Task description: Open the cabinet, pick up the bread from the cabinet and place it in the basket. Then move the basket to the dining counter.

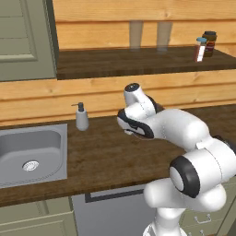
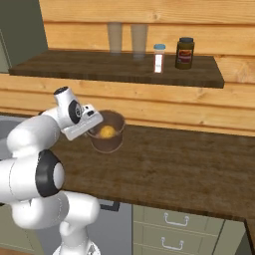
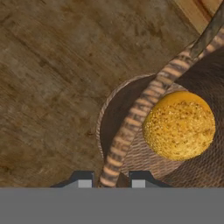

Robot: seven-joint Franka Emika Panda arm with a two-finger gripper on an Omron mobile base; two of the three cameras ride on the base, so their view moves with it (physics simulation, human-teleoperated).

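The brown woven basket [image 2: 108, 143] stands on the dark wood worktop [image 2: 179, 169], below the open shelf [image 2: 114, 67]. The yellow-orange bread [image 2: 107, 132] lies inside it, and in the hand view the bread [image 3: 179, 124] rests on the basket's woven floor. My gripper [image 3: 111, 180] comes down over the basket's left rim [image 3: 144, 105], one fingertip inside and one outside, not shut on that rim. In the right base view the gripper [image 2: 94, 127] sits at the basket's near-left edge. The cabinet's grey-green door [image 1: 23, 37] is closed at the left.
A steel sink [image 1: 30, 154] and a soap dispenser [image 1: 82, 117] are left of the arm. On the shelf stand two glasses [image 2: 115, 37], a red-labelled shaker [image 2: 159, 58] and a dark jar [image 2: 184, 53]. Grey-green drawers [image 2: 174, 219] sit under the worktop.
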